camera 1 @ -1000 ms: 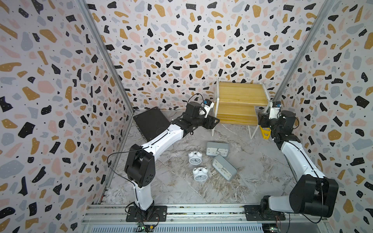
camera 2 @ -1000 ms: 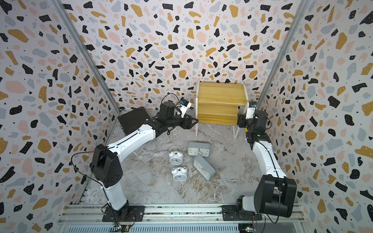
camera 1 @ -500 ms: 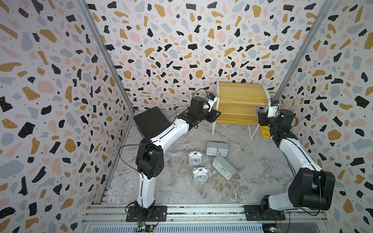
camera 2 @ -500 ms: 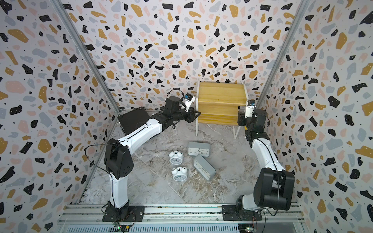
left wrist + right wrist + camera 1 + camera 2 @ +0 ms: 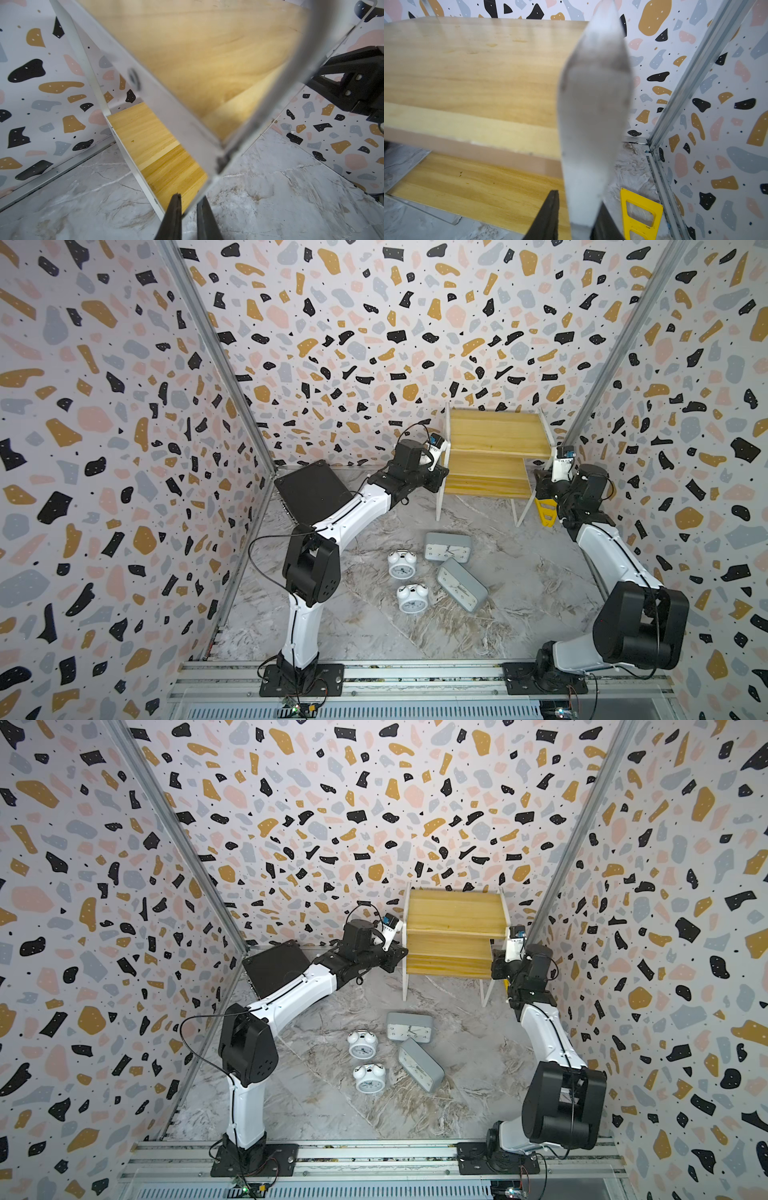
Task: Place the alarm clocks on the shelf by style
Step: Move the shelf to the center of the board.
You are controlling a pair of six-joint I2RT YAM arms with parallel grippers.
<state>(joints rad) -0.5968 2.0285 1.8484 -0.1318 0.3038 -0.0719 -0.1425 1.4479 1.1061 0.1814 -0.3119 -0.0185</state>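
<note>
In both top views the shelf (image 5: 494,435) is flanked by the left claw (image 5: 439,484) and the right claw (image 5: 540,486). 4 alarm clocks (image 5: 448,548) lie on the desk (image 5: 540,572), well apart from both.

Left wrist: the left claw (image 5: 190,200) is seen clamped on the white frame.

Right wrist: the frame is narrowly straddled by the right claw (image 5: 579,199), but contact cannot be told. A yellow piece (image 5: 641,201) is seen just beside it.
</note>
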